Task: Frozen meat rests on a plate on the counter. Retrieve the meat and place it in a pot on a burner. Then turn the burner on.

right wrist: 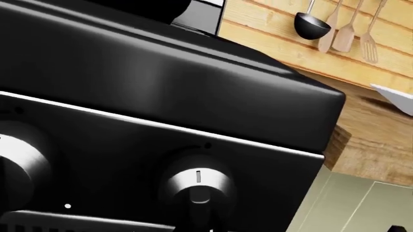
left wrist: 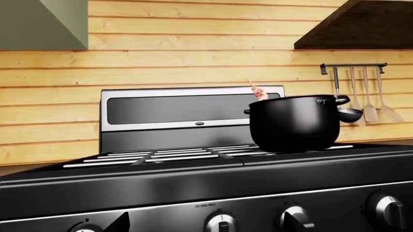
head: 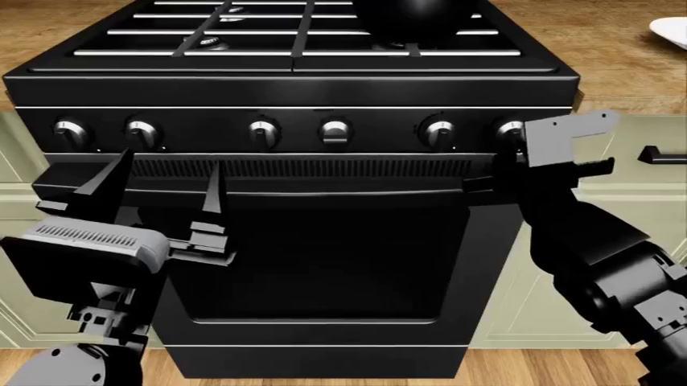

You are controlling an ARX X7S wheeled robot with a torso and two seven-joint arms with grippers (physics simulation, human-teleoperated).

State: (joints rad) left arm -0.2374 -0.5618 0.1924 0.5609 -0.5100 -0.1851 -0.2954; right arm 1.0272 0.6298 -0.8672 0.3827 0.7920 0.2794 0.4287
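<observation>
on the stove's back right grate, the pot (left wrist: 294,123) stands upright with the frozen meat (left wrist: 259,93) poking its skewer tip over the rim. the plate (head: 672,32) sits on the counter (head: 612,48), well apart to the right. the right gripper (head: 577,145) hovers just beside the rightmost knob (right wrist: 197,187), jaws nearly shut, holding nothing. the left gripper (head: 161,197) hangs wide open below the knob row, empty.

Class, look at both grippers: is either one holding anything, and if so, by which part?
Nothing is held. The left gripper is open and the right gripper nearly shut, both empty before the stove front.
</observation>
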